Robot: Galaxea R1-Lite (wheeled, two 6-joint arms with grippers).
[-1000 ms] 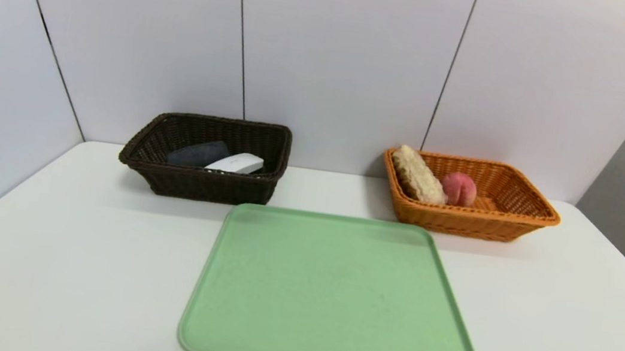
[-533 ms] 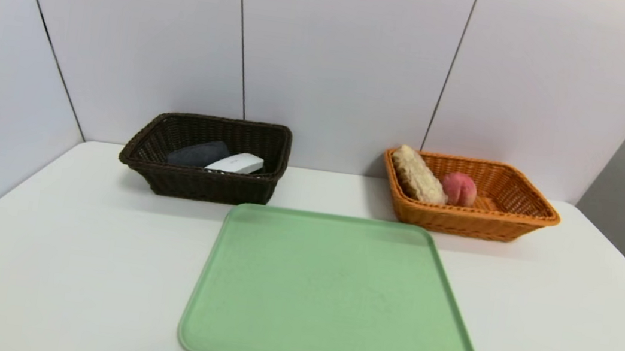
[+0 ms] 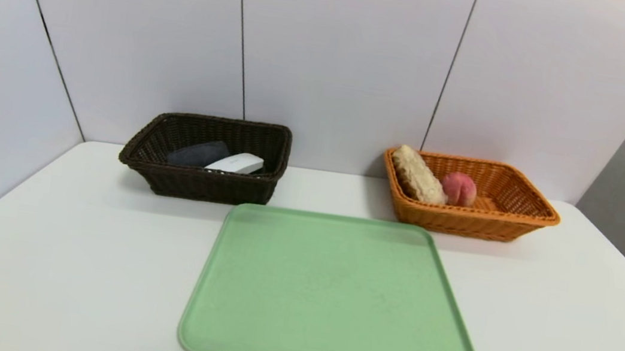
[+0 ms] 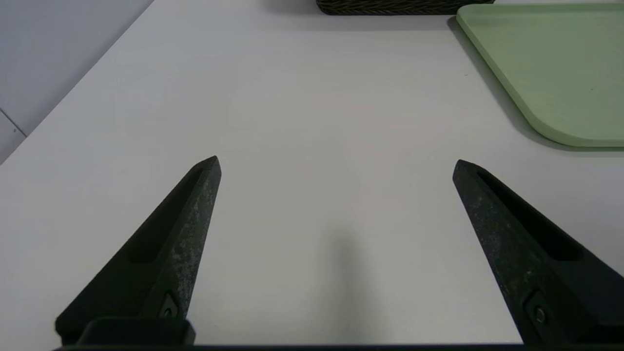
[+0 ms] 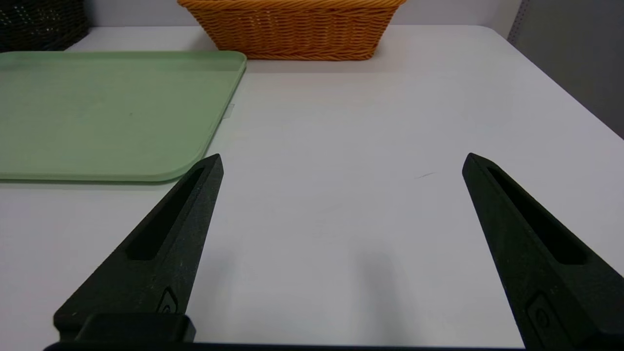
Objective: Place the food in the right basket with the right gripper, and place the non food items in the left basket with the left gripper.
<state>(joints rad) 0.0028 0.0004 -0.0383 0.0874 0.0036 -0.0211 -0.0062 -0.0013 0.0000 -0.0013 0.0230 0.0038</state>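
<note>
On my head feed I see a green tray (image 3: 335,293) lying bare at the middle of the white tabletop (image 3: 65,264), its near edge close to the table's front edge, and nothing sits between it and the 2 baskets behind it. The left basket (image 3: 203,182), dark brown wicker, stands near the back edge toward the table's left rear corner; inside it I make out the rolled grey cloth (image 3: 197,153) and the white block (image 3: 235,163) lying against each other, but I cannot pick out the pen. The right basket (image 3: 466,220), orange-tan wicker, stands near the back edge toward the right side; the bread roll (image 3: 418,175) leans on its left wall with the peach (image 3: 459,188) touching it. My left gripper (image 4: 336,163) hangs low over bare table near the front left, the tray's corner off to one side, fingers (image 4: 190,219) spread wide with nothing between them. My right gripper (image 5: 341,161) sits likewise over bare table near the front right, beside the tray's near corner, fingers (image 5: 180,219) wide apart, holding and touching nothing.
</note>
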